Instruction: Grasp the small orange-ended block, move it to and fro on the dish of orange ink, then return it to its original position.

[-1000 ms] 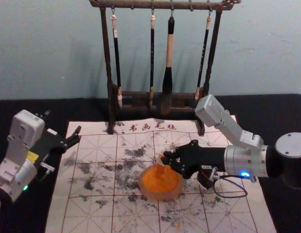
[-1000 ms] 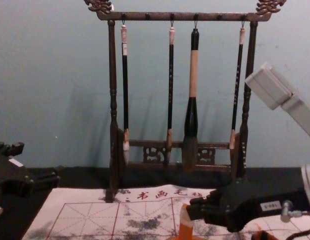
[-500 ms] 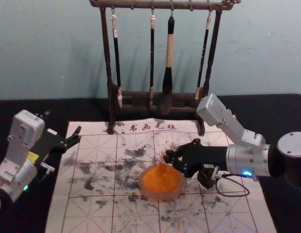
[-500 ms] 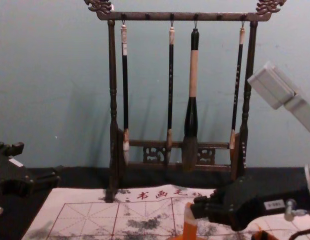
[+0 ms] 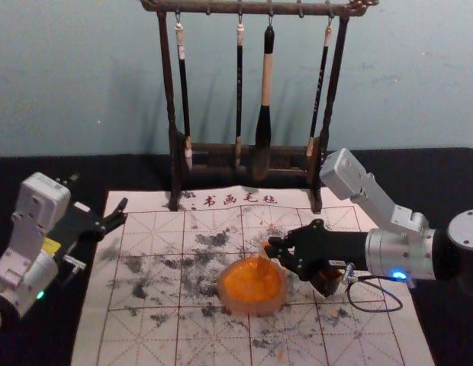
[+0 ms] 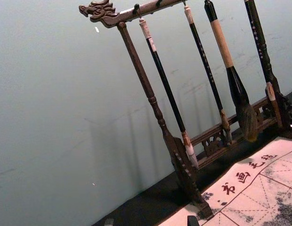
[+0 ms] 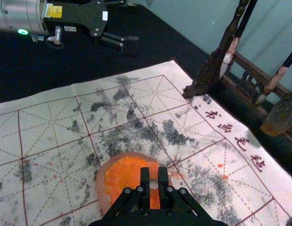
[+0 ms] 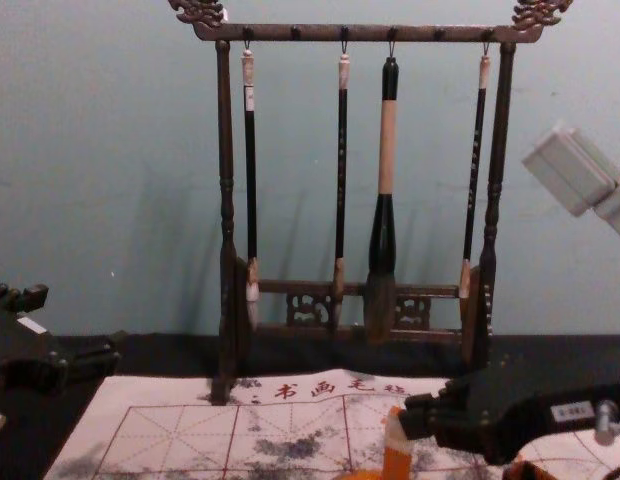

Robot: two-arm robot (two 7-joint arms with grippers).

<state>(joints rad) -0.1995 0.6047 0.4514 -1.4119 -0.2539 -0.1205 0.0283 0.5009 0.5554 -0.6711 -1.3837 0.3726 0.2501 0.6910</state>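
Block [image 8: 397, 460]: upright by the dish's far right rim; ink contact unclear.
Left hand [image 8: 78, 322]: open, idle, above the desk's [image 5: 38, 171] left side.
Dish [image 5: 252, 309]: on the mat [image 5: 145, 335], towards its near edge.
Right hand [image 7: 153, 186]: closed on the block, in from the desk's right edge.
Stroke: likely under way; best short, level, light, within the rim, block upright.

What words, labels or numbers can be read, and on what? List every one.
"书画毛毡": on the mat.
Label on the right claw: too blurred.
Yellow label on the left arm: too blurred.
Characters on the brush handles: too small.
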